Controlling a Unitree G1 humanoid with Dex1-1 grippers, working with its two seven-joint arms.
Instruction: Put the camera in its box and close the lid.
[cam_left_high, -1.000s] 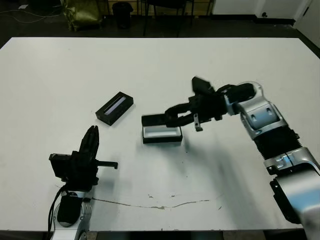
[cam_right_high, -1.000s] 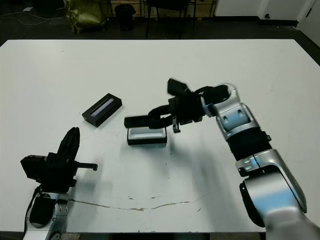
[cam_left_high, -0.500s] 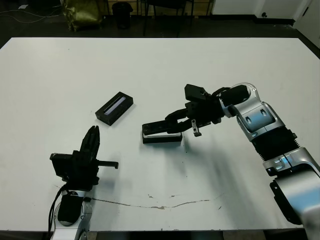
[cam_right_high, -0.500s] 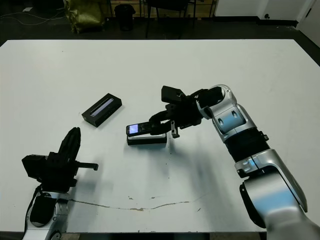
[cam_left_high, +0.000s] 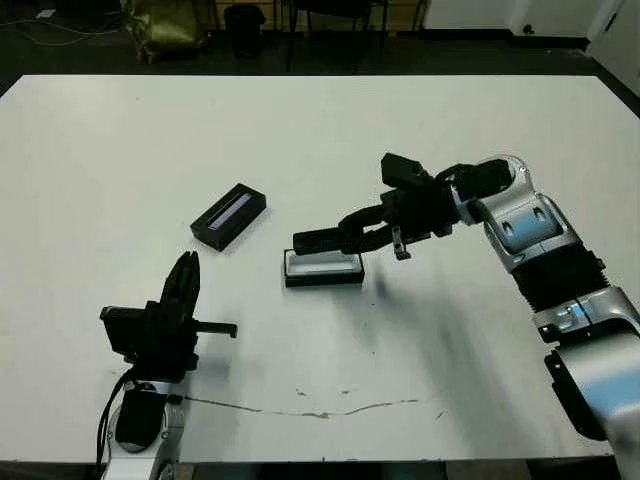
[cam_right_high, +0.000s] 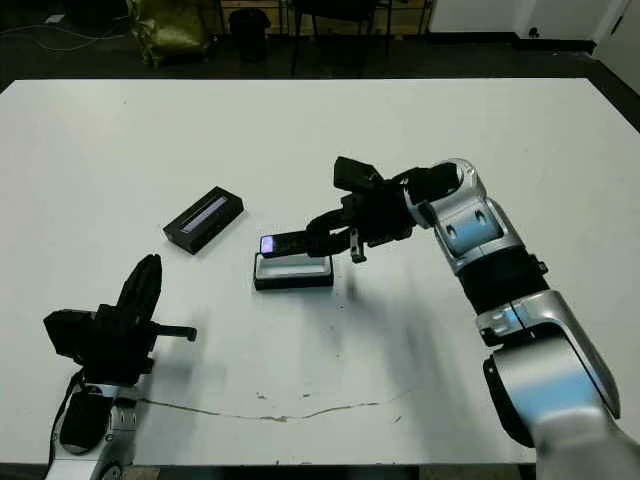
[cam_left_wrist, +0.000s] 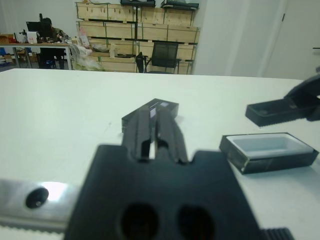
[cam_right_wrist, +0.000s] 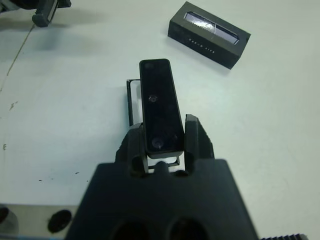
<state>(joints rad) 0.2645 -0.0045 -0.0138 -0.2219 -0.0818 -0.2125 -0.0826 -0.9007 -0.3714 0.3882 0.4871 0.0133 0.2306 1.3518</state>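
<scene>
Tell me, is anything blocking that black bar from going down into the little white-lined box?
Nothing visible is. The right end effector holds the camera just above the open box, whose white lining shows bare. The lid lies apart on the table, toward the robot's left, and the left end effector is well clear.

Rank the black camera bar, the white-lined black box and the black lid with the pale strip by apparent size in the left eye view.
1. White-lined black box
2. Black lid with the pale strip, close to the box, so that order is unsure
3. Black camera bar, slimmest, held above the box
</scene>
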